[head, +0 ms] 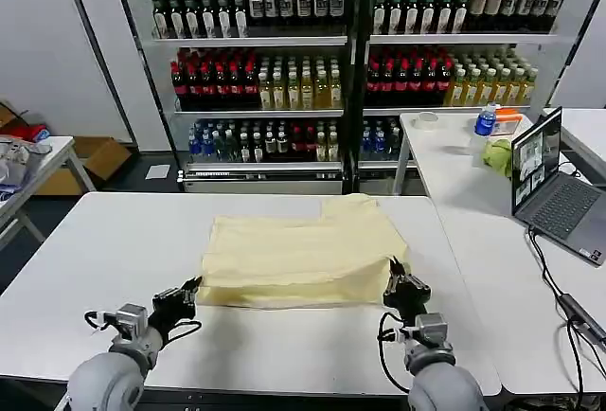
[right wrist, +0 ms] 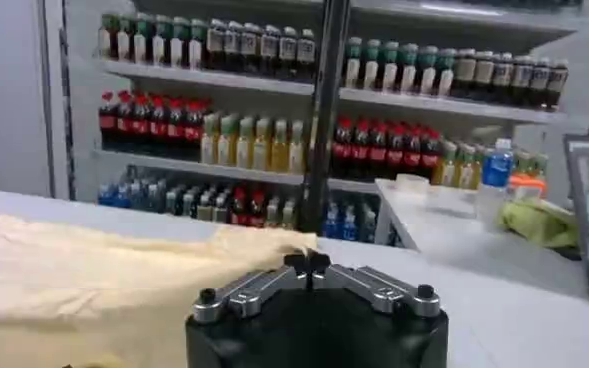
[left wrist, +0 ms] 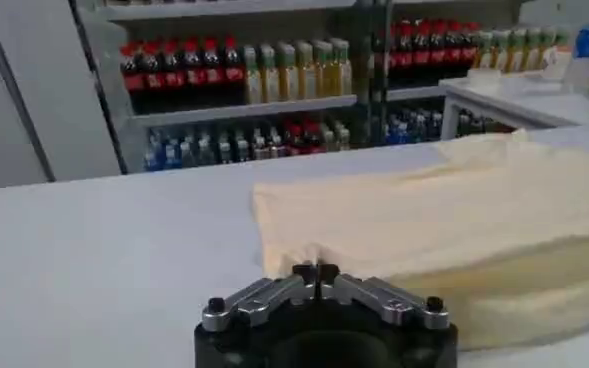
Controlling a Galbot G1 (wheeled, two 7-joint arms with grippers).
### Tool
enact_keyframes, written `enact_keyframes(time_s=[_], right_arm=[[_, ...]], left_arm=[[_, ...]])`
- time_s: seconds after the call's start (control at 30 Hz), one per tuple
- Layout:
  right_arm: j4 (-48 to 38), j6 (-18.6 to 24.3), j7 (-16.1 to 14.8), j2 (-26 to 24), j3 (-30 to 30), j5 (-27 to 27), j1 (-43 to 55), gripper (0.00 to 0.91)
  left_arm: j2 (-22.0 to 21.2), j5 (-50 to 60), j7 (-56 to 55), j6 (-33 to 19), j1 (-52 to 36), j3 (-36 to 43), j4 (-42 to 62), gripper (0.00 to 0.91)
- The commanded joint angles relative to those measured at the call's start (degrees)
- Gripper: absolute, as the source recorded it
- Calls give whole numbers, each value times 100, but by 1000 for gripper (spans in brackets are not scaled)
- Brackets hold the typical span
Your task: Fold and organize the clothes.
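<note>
- Stood in a shop-like room: tall shelves of drink bottles [head: 284, 80] at the back, a white table [head: 114, 241] in front, a side table [head: 473, 231] with an open laptop [head: 554, 188] and a lime-green cloth lump [head: 498, 156].
- Lay flat near the middle of the white table, a bit toward its right side: the pale yellow T-shirt [head: 303, 255], already folded into a wide band.
- Ran long from left to right, with one small bit sticking out toward the far edge.
- Sat at the shirt's near left corner: the left gripper [head: 178, 299], jaws pinched together on the shirt's edge.
- Sat right by the shirt's near right corner: the right gripper [head: 401, 288], jaws also pinched together, the shirt's edge between them.
- Looked about equally close, one corner each; shirt just ahead of both.
- Probably needed next: the held edge laid down, then jaws opened.
</note>
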Motion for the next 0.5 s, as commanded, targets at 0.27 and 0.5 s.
enact_keyframes(time_s=[0.27,0.5], right_arm=[[-534,-140,53,244,-84,-224,163,907],[-144,-38,35,143,242,-175,-216,907]], left_arm=[[-173,205,-73,42,-115,128,204,907],[-338,196,-127,-30,508,-202,-157,907]])
